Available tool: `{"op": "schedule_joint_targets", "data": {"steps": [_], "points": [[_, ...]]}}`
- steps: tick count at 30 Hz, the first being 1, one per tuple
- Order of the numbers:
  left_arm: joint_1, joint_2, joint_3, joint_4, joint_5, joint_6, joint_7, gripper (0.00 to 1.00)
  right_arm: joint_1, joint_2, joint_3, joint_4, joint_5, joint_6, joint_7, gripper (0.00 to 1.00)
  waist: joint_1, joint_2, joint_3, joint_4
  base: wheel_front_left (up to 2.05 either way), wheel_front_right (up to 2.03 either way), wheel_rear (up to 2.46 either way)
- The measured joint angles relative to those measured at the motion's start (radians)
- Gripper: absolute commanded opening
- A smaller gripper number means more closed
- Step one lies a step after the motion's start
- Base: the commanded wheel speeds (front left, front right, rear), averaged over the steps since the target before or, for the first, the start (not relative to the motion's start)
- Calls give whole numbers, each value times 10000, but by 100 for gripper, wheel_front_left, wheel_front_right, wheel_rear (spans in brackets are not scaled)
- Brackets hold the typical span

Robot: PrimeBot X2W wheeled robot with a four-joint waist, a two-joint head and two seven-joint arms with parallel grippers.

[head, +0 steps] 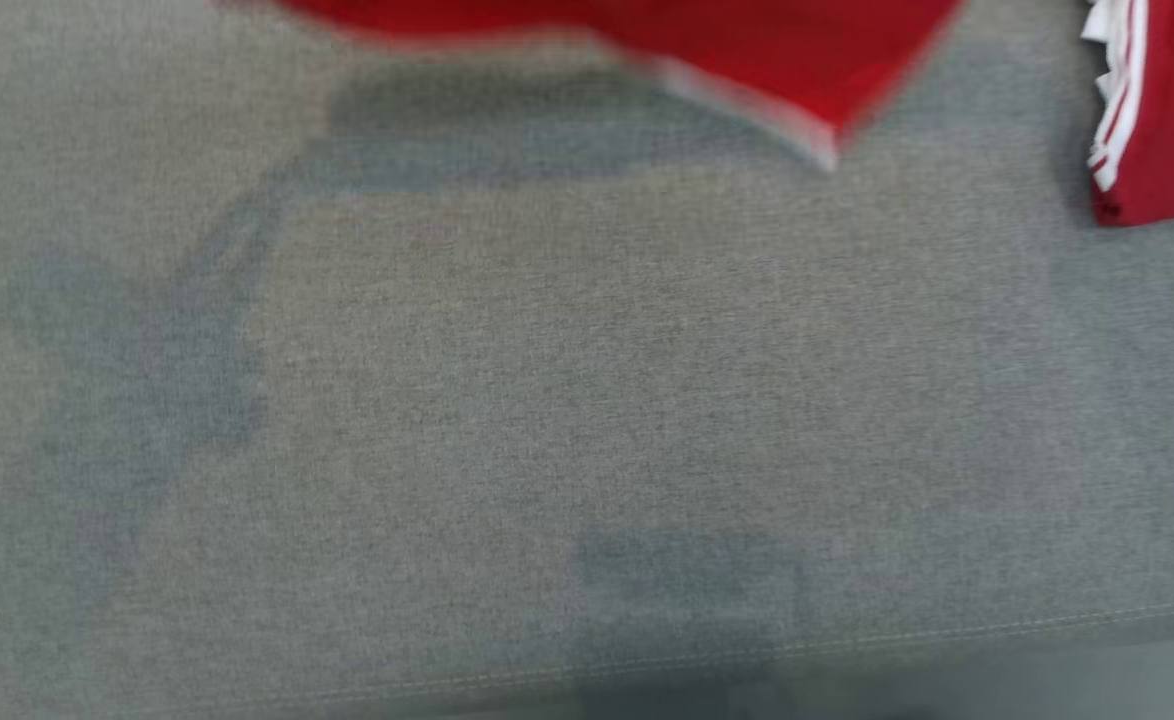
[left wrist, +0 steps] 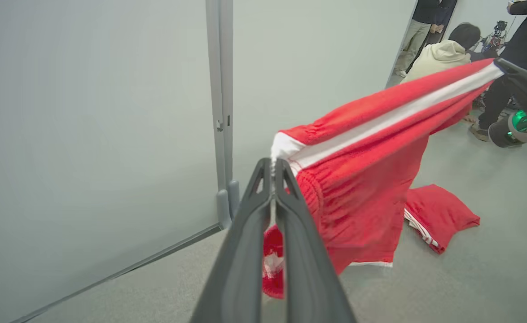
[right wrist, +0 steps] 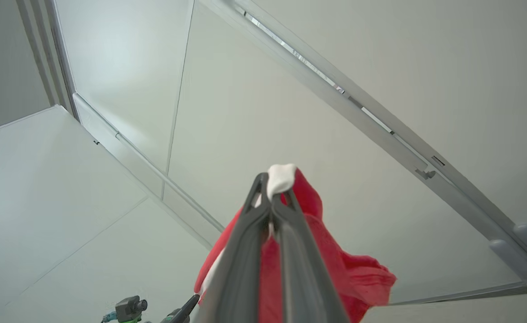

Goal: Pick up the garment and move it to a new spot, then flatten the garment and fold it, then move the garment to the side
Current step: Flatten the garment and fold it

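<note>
The garment [left wrist: 362,179] is a pair of red shorts with a white side stripe, stretched in the air between both grippers. My left gripper [left wrist: 272,165] is shut on one white-edged corner of the waistband. At the far end of the stripe, my right gripper [left wrist: 499,65] pinches the other corner. In the right wrist view, the right gripper [right wrist: 270,179] is shut on that white corner, and the garment [right wrist: 326,251] hangs below it. The head view is blurred. The garment's lower hem [head: 747,40] hangs at its top edge above the grey surface.
A second red garment [head: 1167,110] with white stripes lies at the back right of the grey fabric surface [head: 587,400], also in the left wrist view [left wrist: 438,215]. The surface's front seam runs along the bottom. Pale wall panels [left wrist: 111,112] stand behind. People [left wrist: 443,54] are beyond the right gripper.
</note>
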Motion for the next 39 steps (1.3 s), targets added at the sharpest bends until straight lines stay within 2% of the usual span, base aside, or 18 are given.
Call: {"op": "schedule_joint_targets", "data": {"steps": [4, 6, 9, 12, 16, 18, 21, 27, 32, 36, 39], "points": [[-1150, -715, -221, 98, 1053, 19, -725, 0, -1728, 792, 863, 82, -606, -15, -872, 0, 0, -1, 574, 123, 0, 0, 0], [-1249, -1095, -472, 146, 1507, 17, -1106, 0, -2011, 888, 1398, 38, -1095, -15, -963, 0, 0, -1, 868, 148, 0, 0, 0], [-1007, -1718, -1145, 426, 2140, -186, -1756, 0, -1847, 1415, 2240, 150, -1446, -17, -1078, 0, 0, 0, 1289, 151, 0, 0, 0], [370, -2263, -1785, 920, 2370, -343, -2435, 0, -732, 2071, 3306, 449, -1755, -17, -1103, 0, 0, 0, 1599, 98, 0, 0, 0], [2956, -2865, -2838, 1994, 2644, -445, -3331, 0, 1854, 2581, 4566, 1450, -2161, -19, -1375, 0, 0, 0, 1673, -97, 0, 0, 0], [4009, -3030, -3212, 2585, 2811, -451, -3749, 0, 2845, 2723, 4949, 1887, -2253, -13, -1567, 0, -1, -1, 1567, -161, 0, 0, 0], [4936, -3076, -3367, 3212, 2874, -560, -4389, 0, 3124, 2890, 5158, 2176, -2382, 174, -1845, 0, -3, -1, 1280, -252, 0, 0, 0], [5450, -3179, -3356, 3948, 2713, -894, -5032, 0, 3782, 2943, 5413, 2656, -2382, 516, -1879, 0, -3, -1, 534, -414, 0, 0, 0], [5669, -3141, -3219, 4134, 2127, -1281, -5104, 0, 4000, 2495, 5135, 2899, -2186, 533, -1850, 0, -3, -1, -147, -505, 0, 0, 0], [6102, -2980, -3486, 3906, 1256, -1785, -4474, 0, 4099, 2025, 4880, 2869, -1710, 600, -1521, 0, -3, -1, -704, -525, 0, 0, 0], [6479, -2685, -3822, 3568, 817, -1931, -3900, 0, 4298, 1494, 4828, 2832, -1488, 598, -1158, 0, -3, 0, -1102, -498, 0, 0, 0]]}}
